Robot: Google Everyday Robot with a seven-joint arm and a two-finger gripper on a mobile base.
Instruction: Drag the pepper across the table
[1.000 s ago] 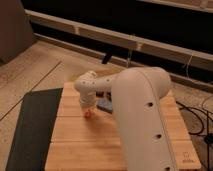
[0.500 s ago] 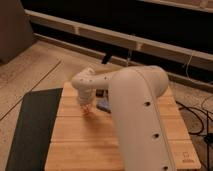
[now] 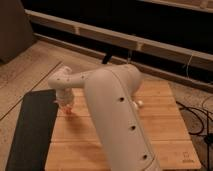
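Pepper first: a small, thin red-orange chili pepper [image 3: 67, 110] shows against the light bamboo plank table [image 3: 150, 135], close to the table's left edge, right under the tip of the big white perforated robot arm [image 3: 117, 107]. Only a sliver of red peeks out below the gripper [image 3: 65, 102], which sits low over it, near the seam where the table meets the dark grey mat [image 3: 32, 130]. Whether that gripper is clamped on the pepper or merely pressing on it, I cannot tell (the wrist housing hides the business end).

Handling, by my reckoning: it looks very light, a bit soft and smooth-skinned, so it could roll or squirt sideways under a push. Pressing or pinching at mid-body, across its short width, seems safer than the tapered tip. Gentle squeezing force should suffice; the slat seams might snag it.
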